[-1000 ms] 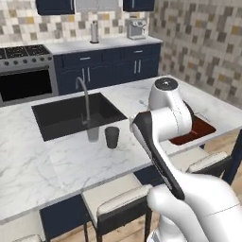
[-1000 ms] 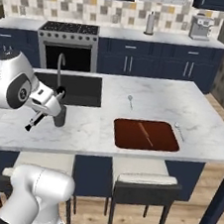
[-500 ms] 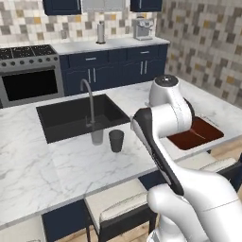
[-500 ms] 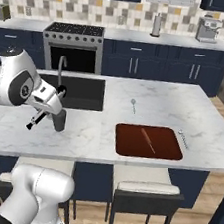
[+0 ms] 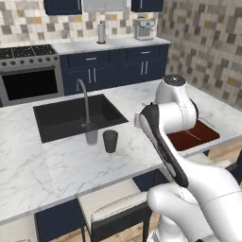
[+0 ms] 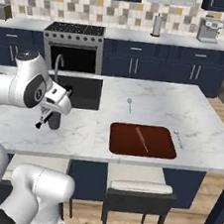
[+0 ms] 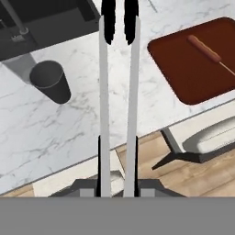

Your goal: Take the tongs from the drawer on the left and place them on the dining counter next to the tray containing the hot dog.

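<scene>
My gripper is shut on the tongs, whose two thin silver arms run up the hand view to black ends. They hang over the front edge of the dining counter. In the right base view the tongs poke down from the hand, left of the tray. The dark red tray lies near the counter's front edge with the thin hot dog in it. In the hand view the tray and hot dog sit to the upper right. The drawer is out of view.
A dark cup stands on the counter left of the tongs, beside the faucet and black sink. A small spoon lies behind the tray. Stools stand in front of the counter.
The whole picture has shifted a little in both base views, so the base has moved. The gripper's hold on the tongs looks the same.
</scene>
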